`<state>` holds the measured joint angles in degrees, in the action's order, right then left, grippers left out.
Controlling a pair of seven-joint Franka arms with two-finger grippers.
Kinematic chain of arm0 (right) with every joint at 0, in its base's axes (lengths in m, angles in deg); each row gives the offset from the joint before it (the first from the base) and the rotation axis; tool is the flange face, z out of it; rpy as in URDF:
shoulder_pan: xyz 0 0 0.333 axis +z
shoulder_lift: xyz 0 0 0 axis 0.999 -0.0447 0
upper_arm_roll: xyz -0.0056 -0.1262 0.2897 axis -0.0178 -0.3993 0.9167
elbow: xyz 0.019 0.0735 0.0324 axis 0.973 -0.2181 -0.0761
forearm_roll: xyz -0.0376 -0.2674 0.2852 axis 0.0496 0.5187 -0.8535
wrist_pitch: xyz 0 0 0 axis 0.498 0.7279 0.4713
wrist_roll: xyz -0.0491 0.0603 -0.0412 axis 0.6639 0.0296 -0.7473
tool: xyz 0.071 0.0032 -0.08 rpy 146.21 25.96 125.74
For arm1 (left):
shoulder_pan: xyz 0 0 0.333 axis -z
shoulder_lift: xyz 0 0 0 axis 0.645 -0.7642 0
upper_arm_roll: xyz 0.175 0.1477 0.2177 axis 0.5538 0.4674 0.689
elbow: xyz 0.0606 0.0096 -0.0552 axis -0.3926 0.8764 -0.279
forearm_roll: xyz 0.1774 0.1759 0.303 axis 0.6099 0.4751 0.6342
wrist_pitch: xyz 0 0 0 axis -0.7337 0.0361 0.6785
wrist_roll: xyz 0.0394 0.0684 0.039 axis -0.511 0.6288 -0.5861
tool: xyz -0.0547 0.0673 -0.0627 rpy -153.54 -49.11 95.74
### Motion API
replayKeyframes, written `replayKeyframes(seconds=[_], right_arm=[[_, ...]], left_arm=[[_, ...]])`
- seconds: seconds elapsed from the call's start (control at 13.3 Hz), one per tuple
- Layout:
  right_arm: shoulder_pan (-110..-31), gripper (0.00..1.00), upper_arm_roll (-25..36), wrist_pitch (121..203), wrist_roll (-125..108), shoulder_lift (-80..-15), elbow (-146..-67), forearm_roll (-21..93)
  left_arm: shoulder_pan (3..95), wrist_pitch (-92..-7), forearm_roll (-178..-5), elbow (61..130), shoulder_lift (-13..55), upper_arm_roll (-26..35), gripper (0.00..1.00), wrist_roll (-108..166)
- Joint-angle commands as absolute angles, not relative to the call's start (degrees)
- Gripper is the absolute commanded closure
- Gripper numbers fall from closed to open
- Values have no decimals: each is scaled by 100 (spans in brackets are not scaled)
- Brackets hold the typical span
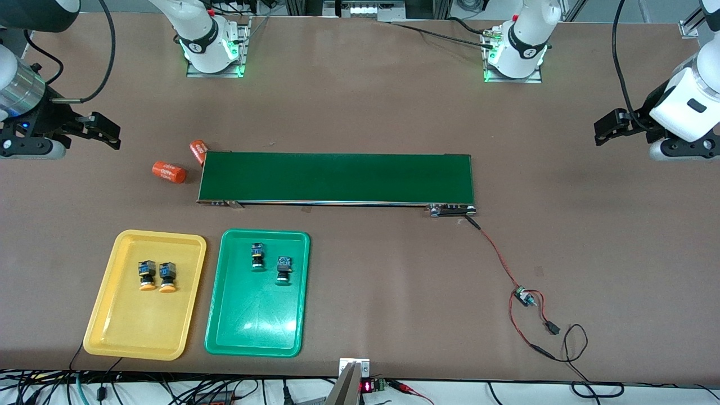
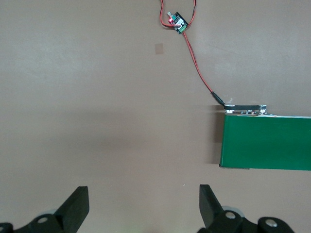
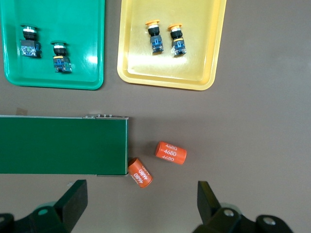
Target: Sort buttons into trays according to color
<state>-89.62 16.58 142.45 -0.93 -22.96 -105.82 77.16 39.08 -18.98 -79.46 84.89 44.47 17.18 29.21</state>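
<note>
From my station I see the sorting as finished already; the two orange-capped buttons (image 1: pixel 157 275) lie side by side in the yellow tray (image 1: pixel 112 332), and the two green-capped buttons (image 1: pixel 270 264) lie near each other in the green tray (image 1: pixel 253 337), all in the half of each tray toward the conveyor belt (image 1: pixel 337 177). The left claw (image 1: pixel 610 126) hangs with fingers wide over the bare surface (image 1: pixel 360 107) at the left arm's end; the right claw (image 1: pixel 104 132) is also wide, over the surface at its own end, and the left arm waits while the right arm still moves slowly.

What could go wrong now, in my judgement, is little but not nothing; two orange cylinders (image 1: pixel 169 172) lie by the belt's end under the right arm's reach (one of them touches the belt's corner), and a careless low retreat could roll them toward the trays; also a needless further pick could carry a button back out of its correct tray; the red wire (image 1: pixel 500 259) near the belt's other end could be caught if the left claw goes down there.
</note>
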Motion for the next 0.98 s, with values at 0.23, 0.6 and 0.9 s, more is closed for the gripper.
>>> replayKeyframes(seconds=[0.23, 0.6, 0.9], right_arm=[[-8990, 0, 1536, 14047, -196, -2259, -10534, 7640], [-8964, 0, 1466, 14011, -240, -2277, -10447, 7596], [-8510, 0, 1108, 13879, -214, -2277, -10393, 7604]], left_arm=[[3885, -1805, -8040, 8355, 4442, 1745, 0, 3005], [3885, -1822, -8040, 8355, 4434, 1746, 0, 2996], [3885, -1831, -8040, 8355, 4425, 1754, 0, 3005]])
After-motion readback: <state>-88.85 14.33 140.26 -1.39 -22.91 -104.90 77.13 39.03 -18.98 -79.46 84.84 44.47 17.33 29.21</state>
